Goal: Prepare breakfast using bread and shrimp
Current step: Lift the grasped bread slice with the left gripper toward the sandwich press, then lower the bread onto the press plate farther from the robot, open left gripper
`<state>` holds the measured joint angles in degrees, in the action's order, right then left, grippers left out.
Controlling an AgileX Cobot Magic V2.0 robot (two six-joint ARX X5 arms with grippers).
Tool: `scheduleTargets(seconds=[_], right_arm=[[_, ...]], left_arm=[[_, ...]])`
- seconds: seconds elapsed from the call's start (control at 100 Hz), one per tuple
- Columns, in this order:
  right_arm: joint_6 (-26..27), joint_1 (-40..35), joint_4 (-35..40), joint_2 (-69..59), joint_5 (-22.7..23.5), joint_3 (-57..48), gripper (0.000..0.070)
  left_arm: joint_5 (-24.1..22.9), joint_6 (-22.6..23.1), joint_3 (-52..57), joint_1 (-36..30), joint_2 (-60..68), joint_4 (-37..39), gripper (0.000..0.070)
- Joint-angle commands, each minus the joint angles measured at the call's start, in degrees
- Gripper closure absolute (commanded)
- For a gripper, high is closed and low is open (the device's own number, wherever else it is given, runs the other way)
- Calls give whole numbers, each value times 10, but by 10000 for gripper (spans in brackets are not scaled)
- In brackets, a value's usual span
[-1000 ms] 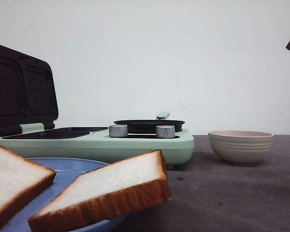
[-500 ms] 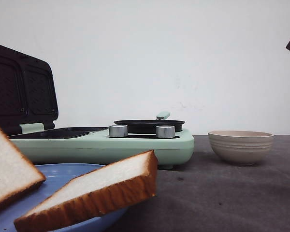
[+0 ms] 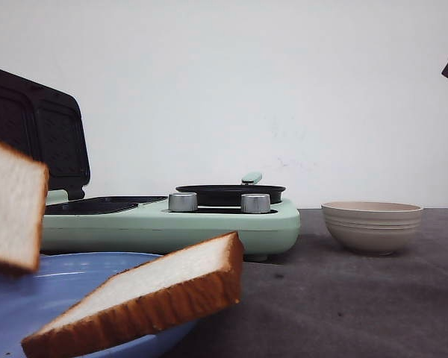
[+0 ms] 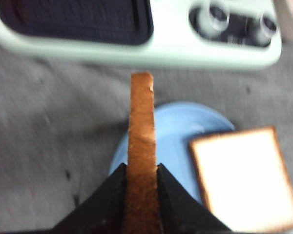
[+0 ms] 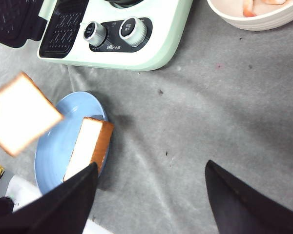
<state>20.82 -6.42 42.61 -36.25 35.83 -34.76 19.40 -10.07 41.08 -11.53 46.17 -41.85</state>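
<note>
The grey desk (image 5: 195, 122) lies open between the blue plate (image 5: 51, 156) and the beige bowl (image 3: 371, 225), a broad lane for a gripper. On the far side the mint-green breakfast maker (image 3: 209, 224) blocks the way, its raised lid (image 3: 37, 142) standing tall at the left end, its knobs (image 3: 182, 201) and small black pan (image 3: 230, 194) low at the right end. A bread slice (image 3: 145, 294) leans over the plate's rim. The lifted slice (image 3: 13, 203) hangs above the plate's left part, near the lid
</note>
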Motion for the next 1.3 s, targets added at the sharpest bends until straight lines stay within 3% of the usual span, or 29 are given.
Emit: scheduleTargets(seconds=[0.0, 0.19, 0.34, 0.91, 1.13, 1.29], right_arm=[[-9, -2, -4, -3, 2, -9, 267], [-9, -2, -3, -3, 2, -9, 267], [-8, -2, -3, -3, 2, -9, 267], [-9, -2, 11, -3, 1, -9, 268], [-10, -2, 23, -3, 0, -9, 268], [-20, -2, 34, -3, 0, -9, 268]], left_arm=[[-3, -3, 10, -2, -5, 25, 697], [-8, 4, 19, -2, -13, 90, 697], [-50, 27, 40, -2, -11, 131, 697], [-166, 193, 194, -31, 160, 225, 697], [-243, 283, 215, -58, 249, 310, 697], [-271, 346, 216, -71, 312, 363, 697]])
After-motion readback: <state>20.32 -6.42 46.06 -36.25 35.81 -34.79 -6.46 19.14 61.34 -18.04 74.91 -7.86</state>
